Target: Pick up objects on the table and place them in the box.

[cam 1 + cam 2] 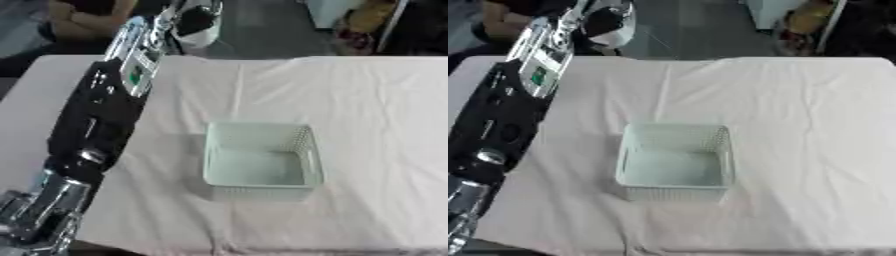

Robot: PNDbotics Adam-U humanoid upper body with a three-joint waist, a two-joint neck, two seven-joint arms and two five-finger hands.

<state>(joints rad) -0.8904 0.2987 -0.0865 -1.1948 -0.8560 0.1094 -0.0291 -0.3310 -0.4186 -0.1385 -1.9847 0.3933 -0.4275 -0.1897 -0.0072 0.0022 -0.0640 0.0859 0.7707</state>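
Basket [262, 160], the pale box for this task, sits empty on the white cloth [376, 100], below and to the right of the left hand [197, 22]. That hand reaches past the far table edge; whether its fingers are spread or pinching something I cannot tell. Best to bring it back high, clearing the basket rim; open cloth lies all around.

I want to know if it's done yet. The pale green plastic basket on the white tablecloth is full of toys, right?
Not quite. The pale green plastic basket does sit on the white tablecloth, but it is empty: the left eye view shows its bare floor. The left arm reaches far past it.
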